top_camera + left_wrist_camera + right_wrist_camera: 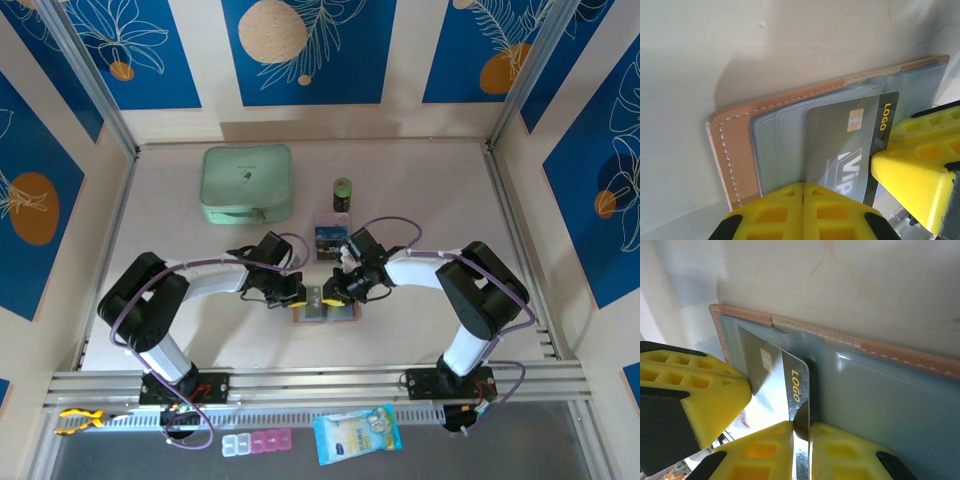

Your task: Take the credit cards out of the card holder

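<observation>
Centrally, low on the table in the top view, the salmon card holder lies open. Jaws together, the left gripper bears on its grey pocket. The right gripper is partly open around the protruding credit card. This card is probably light, stiff and slick, so it is best held by its exposed edge.
</observation>
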Robot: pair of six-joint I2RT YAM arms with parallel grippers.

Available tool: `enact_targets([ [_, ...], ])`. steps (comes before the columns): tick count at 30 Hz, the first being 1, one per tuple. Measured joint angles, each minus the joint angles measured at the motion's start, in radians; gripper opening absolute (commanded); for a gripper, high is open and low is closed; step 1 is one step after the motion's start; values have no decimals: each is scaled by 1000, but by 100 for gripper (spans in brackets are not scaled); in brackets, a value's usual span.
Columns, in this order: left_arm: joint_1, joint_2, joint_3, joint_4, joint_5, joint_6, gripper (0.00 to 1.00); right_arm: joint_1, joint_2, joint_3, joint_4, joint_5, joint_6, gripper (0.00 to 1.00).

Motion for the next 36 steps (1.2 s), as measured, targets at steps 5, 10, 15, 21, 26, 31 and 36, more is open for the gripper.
enact_targets([
  [5,0,0,0,0,0,0,0,-8,0,-2,18,-18,7,16],
  [10,0,0,0,0,0,0,0,-11,0,-9,30,-26,10,14],
  [15,0,0,0,-3,0,0,0,-14,-5,-14,35,-28,10,10],
  [21,0,0,3,-8,-1,3,0,-26,-35,-19,22,-25,-1,9],
  [26,0,4,7,-11,-1,3,0,-48,-67,-22,-31,-10,-29,9],
  [31,0,11,17,-20,0,4,0,-71,-102,-21,-104,19,-72,8],
  [36,0,14,21,-26,0,4,0,-80,-125,-2,-198,61,-117,8],
])
